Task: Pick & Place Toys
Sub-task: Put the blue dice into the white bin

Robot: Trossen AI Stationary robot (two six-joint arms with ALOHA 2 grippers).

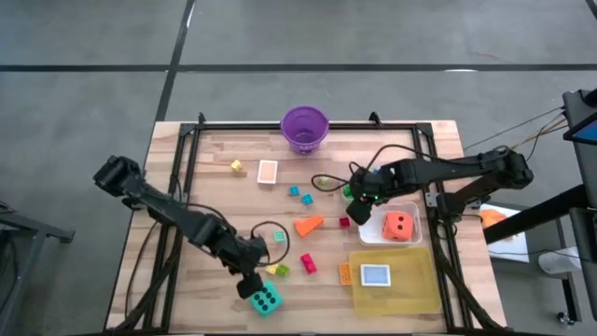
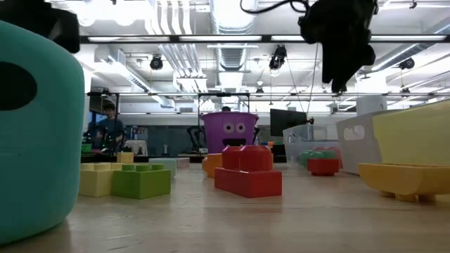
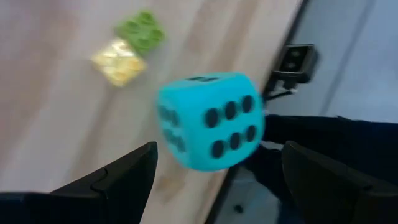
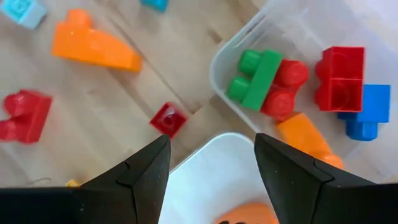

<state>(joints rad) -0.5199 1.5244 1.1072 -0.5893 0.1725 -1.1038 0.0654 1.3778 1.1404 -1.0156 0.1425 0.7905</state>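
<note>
Two risks face you here, one at each arm. On the left, your left gripper (image 1: 250, 283) hangs with its dark fingers spread wide and holding nothing, just above the teal foam die with black dots (image 1: 265, 299), which sits at the table's front edge. In the left wrist view the die (image 3: 208, 121) lies between and just beyond the two fingers, close to the table's edge rail; if you close off-centre, I judge the soft cube could squirt outward and roll off the wooden table (image 1: 210, 177). The small green stud block (image 1: 282, 271) and the yellow one (image 1: 271, 269) beside it lie near enough to be nudged. Moving right, your right gripper (image 1: 359, 193) hovers partly open and empty over the seam between the two clear plastic tubs; the right wrist view shows the little red square block (image 4: 168, 119) on bare wood just outside the tub wall (image 4: 219, 59), ahead of the fingers. Descend carelessly and a finger may catch that rim and tip the tub holding the orange dotted die (image 1: 399, 225).
</note>
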